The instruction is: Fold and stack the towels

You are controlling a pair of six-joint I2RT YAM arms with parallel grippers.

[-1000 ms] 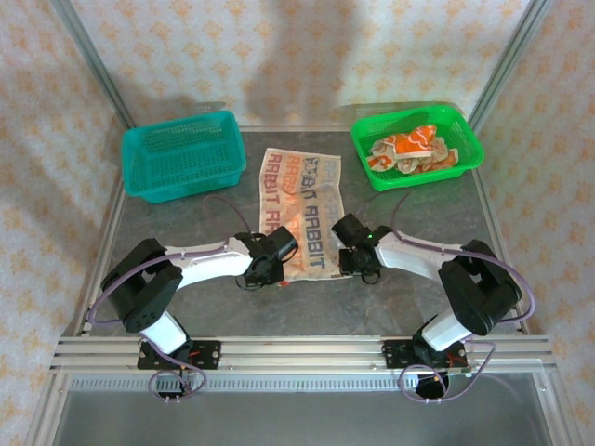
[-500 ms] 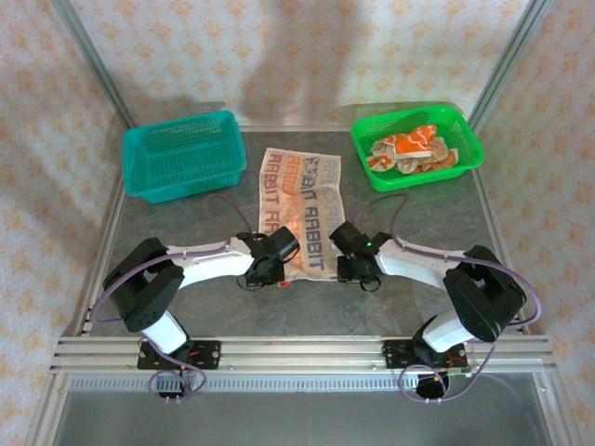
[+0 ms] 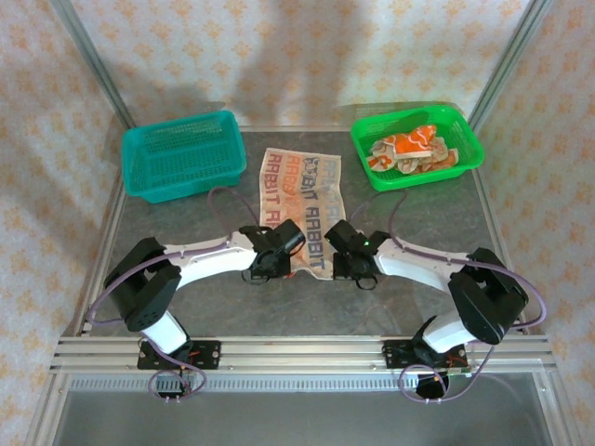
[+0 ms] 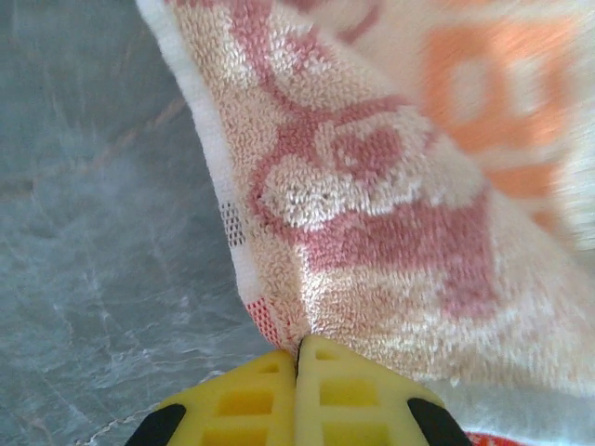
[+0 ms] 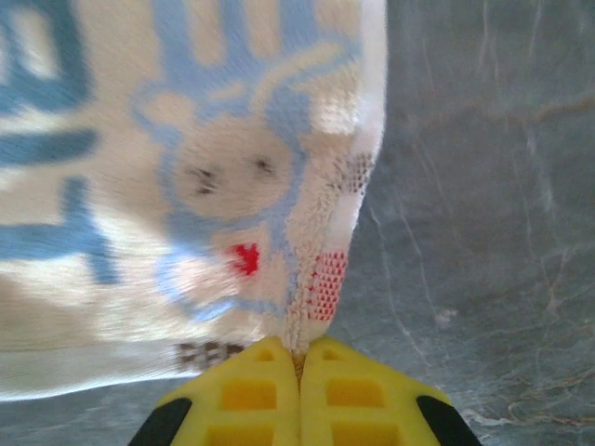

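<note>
Top external first.
Checker: How far along is the task?
Arms: Early, by my reading. No towel is folded or stacked yet. One lettered towel [image 3: 302, 200] is lying spread flat mid-table, and more towels [image 3: 409, 153] are waiting crumpled in the green basket [image 3: 465, 139] at far right. The teal basket [image 3: 181, 163] is sitting at far left. My left gripper [image 3: 272, 267] and right gripper [image 3: 346, 268] are working at the lettered towel's two near corners.
Checker: Left wrist?
Arms: My yellow fingers [image 4: 246, 400] are pressing tight together, pinching the corner hem between them. The cloth is fanning away from the pinch.
Checker: Right wrist?
Arms: Same there. The jaws are meeting fully on the other near corner, just below the blue rabbit face.
Checker: Edges and room?
Arms: Bare table [image 3: 167, 307] is showing beside both side hems. The far hem is lying between the two baskets, near each, so I am judging a fold away from me has room only if I am keeping it straight.
</note>
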